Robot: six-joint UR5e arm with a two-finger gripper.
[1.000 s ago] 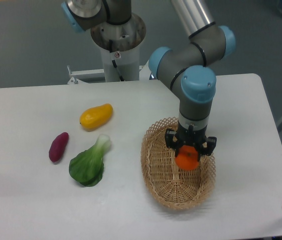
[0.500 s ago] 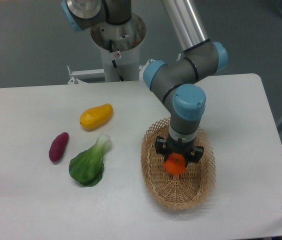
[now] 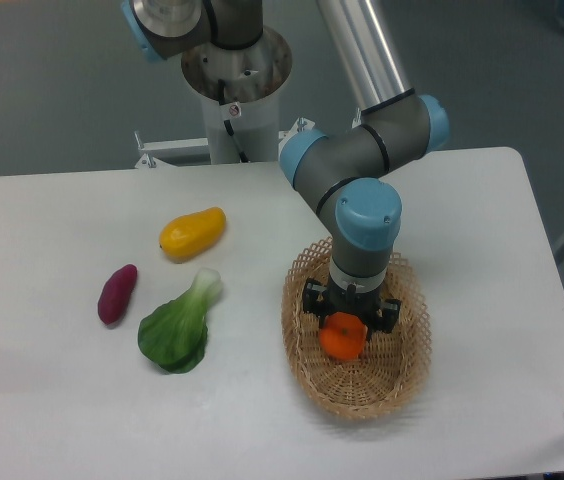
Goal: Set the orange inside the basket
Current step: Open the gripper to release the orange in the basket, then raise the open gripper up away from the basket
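The orange [image 3: 342, 338] is a small round bright-orange fruit, between the fingers of my gripper [image 3: 345, 322]. The gripper points straight down and is opening to release the orange. It hangs over the middle of the oval tan wicker basket [image 3: 307, 362], low inside its rim. I cannot tell whether the orange touches the basket floor. The arm's wrist hides the far part of the basket.
A yellow-orange mango-like fruit [image 3: 192, 232], a purple sweet potato [image 3: 116, 293] and a green leafy bok choy [image 3: 179, 326] lie on the white table [image 3: 52, 400] left of the basket. The robot base [image 3: 234, 75] stands at the back edge.
The gripper with the orange has moved left and down, from over the basket's right rim to low over its middle.
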